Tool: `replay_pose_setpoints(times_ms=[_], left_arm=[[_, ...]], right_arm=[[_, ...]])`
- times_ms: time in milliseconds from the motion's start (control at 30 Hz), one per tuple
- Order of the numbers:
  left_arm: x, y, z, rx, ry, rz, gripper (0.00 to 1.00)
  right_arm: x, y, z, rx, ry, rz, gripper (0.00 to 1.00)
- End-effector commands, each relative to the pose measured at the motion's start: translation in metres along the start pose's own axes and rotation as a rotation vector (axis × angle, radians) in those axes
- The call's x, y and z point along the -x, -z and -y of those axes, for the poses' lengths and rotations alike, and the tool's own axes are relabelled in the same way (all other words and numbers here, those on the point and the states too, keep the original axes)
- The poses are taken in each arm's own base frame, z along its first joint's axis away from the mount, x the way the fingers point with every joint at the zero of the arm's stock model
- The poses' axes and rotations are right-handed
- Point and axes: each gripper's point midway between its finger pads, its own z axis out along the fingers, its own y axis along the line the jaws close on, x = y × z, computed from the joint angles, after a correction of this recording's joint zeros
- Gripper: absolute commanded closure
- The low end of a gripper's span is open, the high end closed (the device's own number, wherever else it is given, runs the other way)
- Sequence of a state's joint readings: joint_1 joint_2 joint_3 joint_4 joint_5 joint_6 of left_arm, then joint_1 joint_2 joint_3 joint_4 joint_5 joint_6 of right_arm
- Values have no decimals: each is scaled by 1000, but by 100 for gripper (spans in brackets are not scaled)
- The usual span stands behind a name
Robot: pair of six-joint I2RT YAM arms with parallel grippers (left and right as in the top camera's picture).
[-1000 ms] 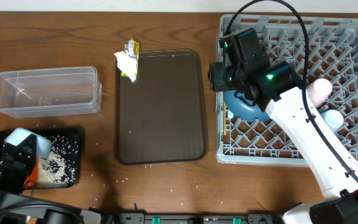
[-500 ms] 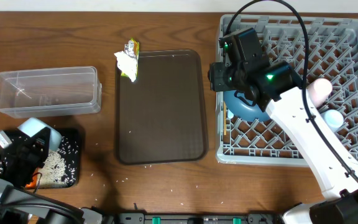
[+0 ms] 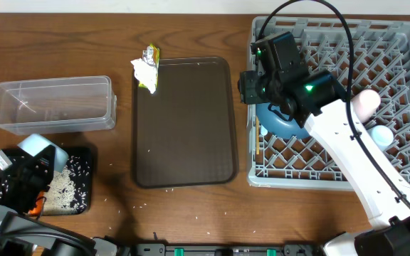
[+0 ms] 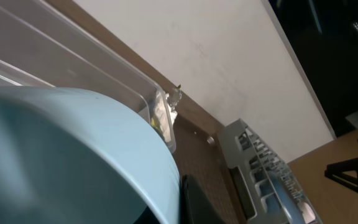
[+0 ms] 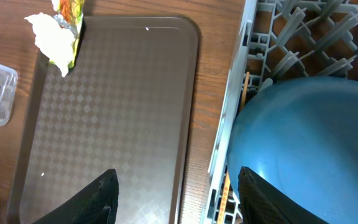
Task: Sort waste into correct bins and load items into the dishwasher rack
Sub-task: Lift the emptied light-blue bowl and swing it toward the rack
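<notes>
My left gripper (image 3: 21, 176) is shut on the rim of the pale blue bowl (image 3: 40, 149) and holds it tilted over the black tray (image 3: 77, 186), which holds white rice grains (image 3: 61, 186) and a bit of orange carrot (image 3: 37, 206). In the left wrist view the bowl (image 4: 61, 155) fills the frame beside one dark finger (image 4: 194, 202). My right gripper (image 5: 178, 180) is open over the left edge of the grey rack (image 3: 347, 50), beside the blue plate (image 3: 282, 122) lying in it. The wrapper and tissue (image 3: 146, 67) lie at the serving tray's far left corner.
The clear tub (image 3: 52, 105) stands behind the black tray. The dark brown serving tray (image 3: 184, 121) lies mid-table. A pink cup (image 3: 366, 104) and a light blue cup (image 3: 381, 135) sit in the rack. A thin wooden stick (image 5: 246, 84) lies by the plate. Stray rice dots the table.
My left gripper has shifted slightly forward and right with the bowl, uncovering more rice in the black tray. The right arm has not moved.
</notes>
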State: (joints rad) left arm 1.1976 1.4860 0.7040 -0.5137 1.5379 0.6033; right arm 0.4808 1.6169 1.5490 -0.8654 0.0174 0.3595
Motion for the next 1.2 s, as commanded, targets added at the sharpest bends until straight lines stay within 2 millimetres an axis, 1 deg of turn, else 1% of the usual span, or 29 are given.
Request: replay_pose_setpoints(times_ms=[0, 33, 67, 133, 167, 233, 333, 433, 500, 667, 833, 867, 933, 1033, 1167], left_arm=[[-6, 2, -5, 5, 3, 7, 94], [-3, 3, 0, -22, 75, 27, 94], [-5, 2, 1, -22, 111, 24, 93], [-13, 1, -8, 29, 19, -13, 94], [-11, 1, -10, 33, 16, -11, 94], [-4, 2, -5, -2, 36, 16, 94], [-5, -2, 1, -25, 38, 9, 94], [-6, -10, 11, -49, 33, -20, 94], [-4, -17, 20, -51, -2, -53, 94], [8, -31, 39, 106, -100, -155, 94], [21, -35, 65, 277, -159, -154, 94], [19, -38, 76, 279, -182, -157, 94], [13, -47, 88, 264, -198, -181, 94], [-6, -62, 91, 283, -213, -255, 94], [-40, -81, 91, 359, -285, -390, 94]], right_arm=[[2, -1, 2, -3, -12, 2, 42], [2, -1, 2, -1, -12, 1, 42], [1, -1, 1, 5, -12, -3, 42], [0, -1, 1, 7, -12, -5, 42], [1, -1, 0, 7, -12, -2, 42], [2, -1, 0, 9, -12, 1, 42], [2, -1, 0, 8, -12, 2, 42], [2, -1, 0, 8, -12, 2, 43], [2, -1, 0, 8, -11, 1, 43], [2, 1, 2, 7, -15, 4, 43], [5, 2, 3, 6, -18, 12, 42], [6, 2, 4, 6, -20, 16, 42], [10, 2, 6, 5, -27, 29, 42], [19, 4, 12, 4, -45, 61, 41], [29, 12, 27, -9, -98, 96, 41]])
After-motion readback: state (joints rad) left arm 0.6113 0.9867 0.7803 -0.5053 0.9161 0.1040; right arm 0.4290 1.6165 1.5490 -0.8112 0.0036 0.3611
